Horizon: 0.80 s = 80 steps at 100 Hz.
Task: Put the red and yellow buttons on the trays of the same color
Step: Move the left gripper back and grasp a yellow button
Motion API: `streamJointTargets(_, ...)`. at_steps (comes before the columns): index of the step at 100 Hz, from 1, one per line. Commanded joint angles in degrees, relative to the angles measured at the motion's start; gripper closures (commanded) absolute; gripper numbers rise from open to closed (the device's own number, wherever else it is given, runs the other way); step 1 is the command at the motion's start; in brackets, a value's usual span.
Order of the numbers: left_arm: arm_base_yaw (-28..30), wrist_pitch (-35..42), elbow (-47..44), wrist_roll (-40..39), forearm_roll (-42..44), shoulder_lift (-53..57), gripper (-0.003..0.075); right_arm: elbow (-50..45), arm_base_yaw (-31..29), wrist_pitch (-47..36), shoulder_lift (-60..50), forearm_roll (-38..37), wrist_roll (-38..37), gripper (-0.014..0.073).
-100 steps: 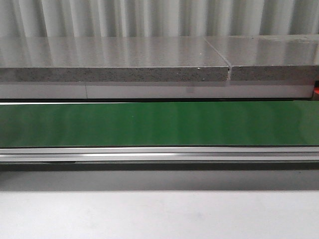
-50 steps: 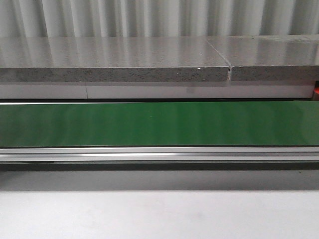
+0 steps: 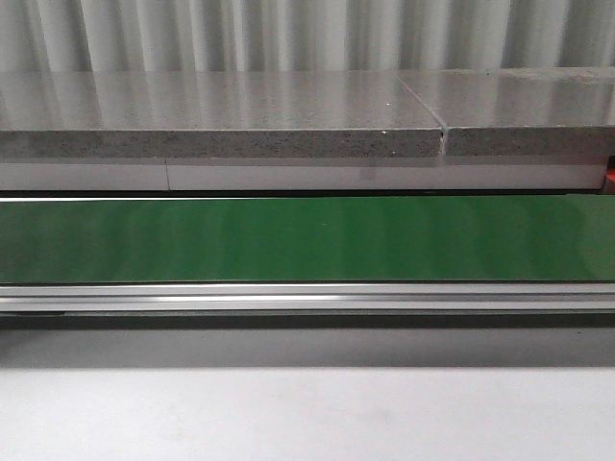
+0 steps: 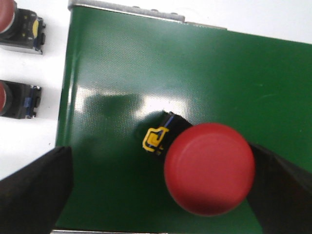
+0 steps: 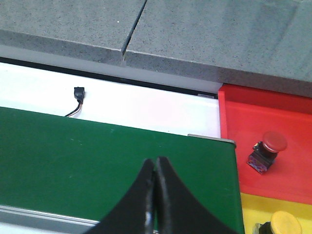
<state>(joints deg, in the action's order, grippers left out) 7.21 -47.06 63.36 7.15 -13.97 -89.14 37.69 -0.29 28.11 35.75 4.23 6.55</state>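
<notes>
Two arms, and you see neither from the front view: it shows only the green belt [image 3: 307, 238] running across the frame, its metal rail [image 3: 307, 298] along the near edge, and the grey stone slabs [image 3: 221, 115] behind it.

Your left gripper [image 4: 161, 190] hangs over the belt [image 4: 161, 68] with its fingers [image 4: 34, 190] spread wide apart. Between them sits a large red button [image 4: 209, 168] on the green surface, its black body with a yellow marking [image 4: 155, 139] poking out from under the cap. One finger lies right against the cap's edge (whether it truly touches, you cannot tell), while the other stands well clear. Beyond the belt's end edge, on the white surface [image 4: 29, 146], are two more red-capped buttons [image 4: 19, 24] [image 4: 17, 100], both cut off by the frame.

Your right gripper [image 5: 155, 195] has its fingers pressed together, holding nothing, above the belt [image 5: 97, 156] close to its end edge. Past that edge lies the red tray [image 5: 273, 112] with one red button [image 5: 267, 148] standing upright inside it. Just beside it is the yellow tray [image 5: 258, 207], holding a yellow button [image 5: 285, 224] at the picture's border. A small black connector [image 5: 78, 92] with its wire lies on the white strip between belt and slabs [image 5: 195, 39].
</notes>
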Motion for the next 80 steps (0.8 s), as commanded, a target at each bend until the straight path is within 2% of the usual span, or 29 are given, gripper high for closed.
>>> streamJointTargets(1,-0.5,1.0,1.7,0.0,-1.2,3.9,0.003,1.5,0.1,-4.6,-0.2,0.2,0.4,0.0662)
streamJointTargets(42,-3.0,1.9,2.1,1.1,-1.1,17.8,0.003,1.5,0.1,-4.6,-0.2,0.2,0.4,0.0662)
streamJointTargets(53,-2.9,2.0,2.1,0.8,2.3,20.7,0.003,1.5,0.1,-4.6,-0.2,0.2,0.4,0.0662)
streamJointTargets(72,-2.7,2.9,0.8,-10.4,12.8,21.5,0.003,1.5,0.1,-4.6,-0.2,0.2,0.4,0.0662)
streamJointTargets(80,-0.7,4.9,-1.0,-12.8,13.6,21.5,0.003,1.5,0.1,-4.6,-0.2,0.2,0.4,0.0662)
